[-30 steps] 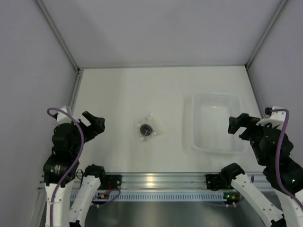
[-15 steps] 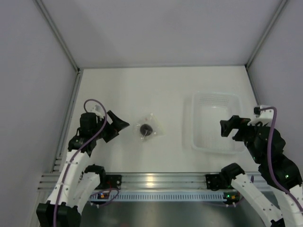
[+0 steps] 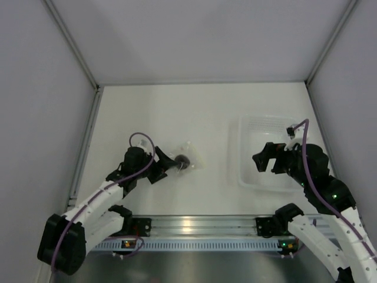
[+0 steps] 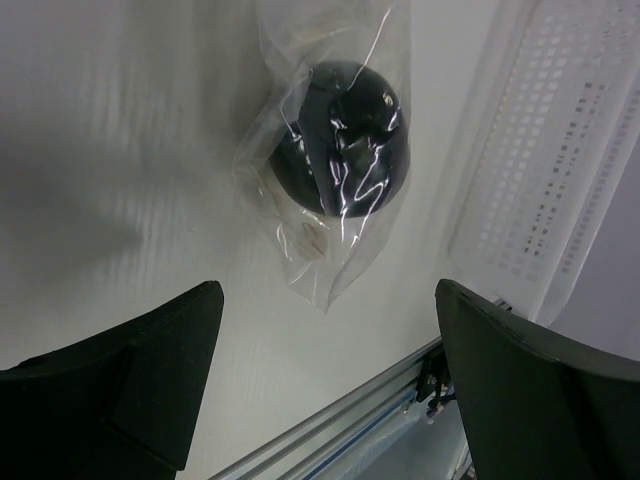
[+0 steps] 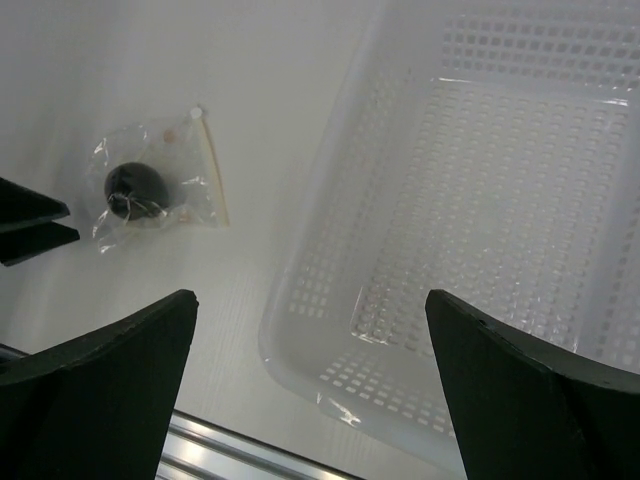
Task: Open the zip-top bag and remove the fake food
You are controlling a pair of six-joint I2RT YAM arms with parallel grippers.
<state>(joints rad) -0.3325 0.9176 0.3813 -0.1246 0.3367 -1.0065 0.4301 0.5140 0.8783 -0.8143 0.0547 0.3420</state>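
A small clear crinkly zip-top bag (image 3: 187, 158) lies flat on the white table, with the dark round fake food (image 3: 182, 160) inside it. It also shows in the left wrist view (image 4: 330, 160) and the right wrist view (image 5: 160, 190). My left gripper (image 3: 165, 165) is open, just left of the bag, with its jaws spread wide and the bag just ahead of them (image 4: 325, 380). My right gripper (image 3: 266, 158) is open and empty, hovering over the left part of the white tub (image 3: 283, 127).
The white translucent perforated tub (image 5: 500, 180) stands at the right of the table. An aluminium rail (image 3: 194, 224) runs along the near edge. Grey walls enclose the table on three sides.
My left gripper has swung right across the table to the bag's left edge. My right gripper has moved left and down over the tub. The bag has not moved.
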